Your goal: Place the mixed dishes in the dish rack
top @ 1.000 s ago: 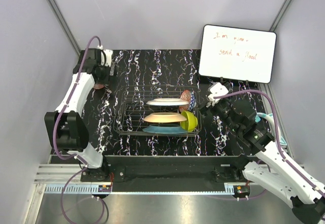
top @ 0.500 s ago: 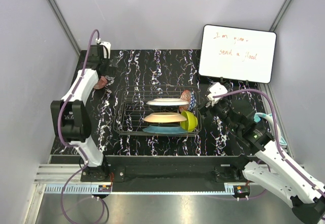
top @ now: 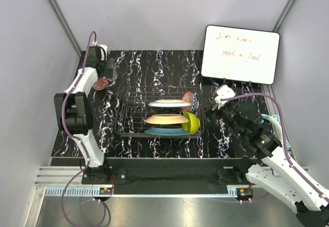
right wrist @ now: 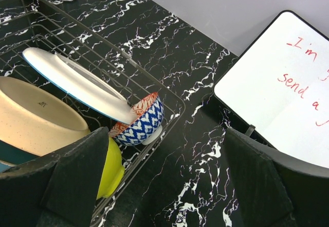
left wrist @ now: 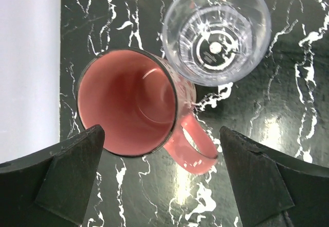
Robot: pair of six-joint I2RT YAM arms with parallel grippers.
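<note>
My left end effector (left wrist: pixel 160 134) moved to the table's (left wrist: pixel 288 83) far-left corner, spread above pink mug (left wrist: pixel 128 103) (unracked); grasp next.

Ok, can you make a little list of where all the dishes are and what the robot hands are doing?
In the dish rack: white plate, peach plate, teal plate, lime-green bowl, red-white patterned bowl
On the table, outside the rack: pink mug and clear glass, side by side, both upright
Left gripper: open, above the pink mug, holding nothing
Right gripper: open, empty, by the rack's right end
Not yet loaded: mug and glass
</note>
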